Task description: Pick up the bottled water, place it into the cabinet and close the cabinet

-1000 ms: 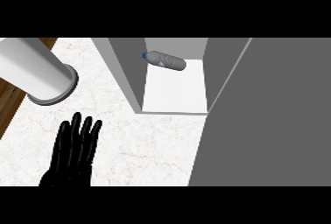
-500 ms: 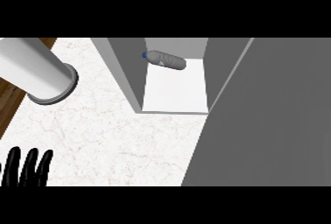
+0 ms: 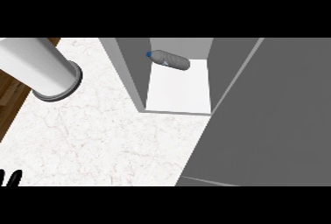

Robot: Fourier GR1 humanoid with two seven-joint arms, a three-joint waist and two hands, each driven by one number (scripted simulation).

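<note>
Bottled water [image 3: 170,60] lies on its side far inside the cabinet [image 3: 177,87], so only closing remains. Left hand [image 3: 11,178] shows just fingertips, state unclear. Push the door [image 3: 271,118] steadily, avoiding the bottle

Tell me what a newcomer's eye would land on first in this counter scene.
First the big grey cabinet door filling the right side, swung open beside the cabinet at the top centre. Inside, the bottled water lies on its side at the back of the white shelf. At upper left a broad white cylinder stands on the marble counter, and only the fingertips of the left hand show at the lower left edge.
</note>
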